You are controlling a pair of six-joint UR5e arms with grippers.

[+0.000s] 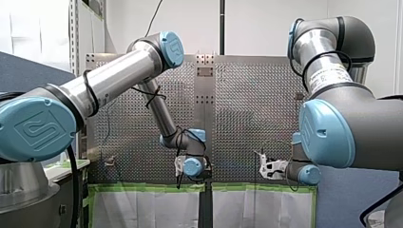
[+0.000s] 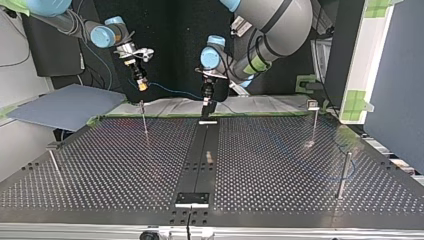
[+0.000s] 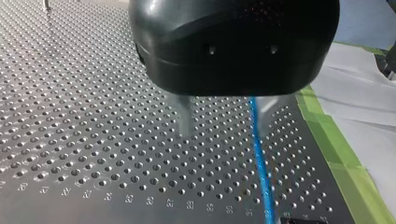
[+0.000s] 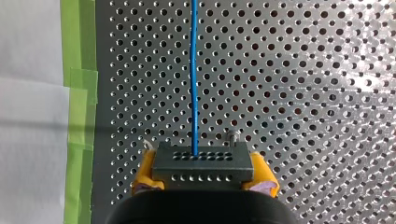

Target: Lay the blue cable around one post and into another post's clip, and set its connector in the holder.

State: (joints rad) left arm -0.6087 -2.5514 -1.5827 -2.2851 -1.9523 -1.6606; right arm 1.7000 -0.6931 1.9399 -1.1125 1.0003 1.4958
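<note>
Your right gripper [image 2: 142,84] has the working end. Its yellow pads [image 4: 145,170] are closed on the two ends of the dark connector [image 4: 201,163], which is held clear above the perforated table [image 4: 289,93]. The blue cable [image 4: 194,70] leaves the middle of the connector's face and runs straight ahead of it, so its long axis lies across the gripper's reach and not along it. Seen from across the table, that line slopes sideways and down from the connector to your left gripper [image 3: 224,119], which hangs low over the dark centre strip [image 2: 207,150], near the connector. The left gripper's metal fingers [image 3: 184,116] stand apart and pinch nothing. The cable drops through the gap, close to one finger, and trails on over the table away from the connector. A thin post [image 2: 144,120] stands almost below the connector. A clip-topped post [image 2: 313,117] stands well apart from it, beyond the left gripper. I see no cable around any post or in any clip, so I judge the routing is not yet begun. Your right arm is nearer the thin post and your left arm is nearer the clip. Because the line runs from the connector toward the clip side, wrapping the thin post likely means carrying the connector around it while the left fingers guide the slack.
</note>
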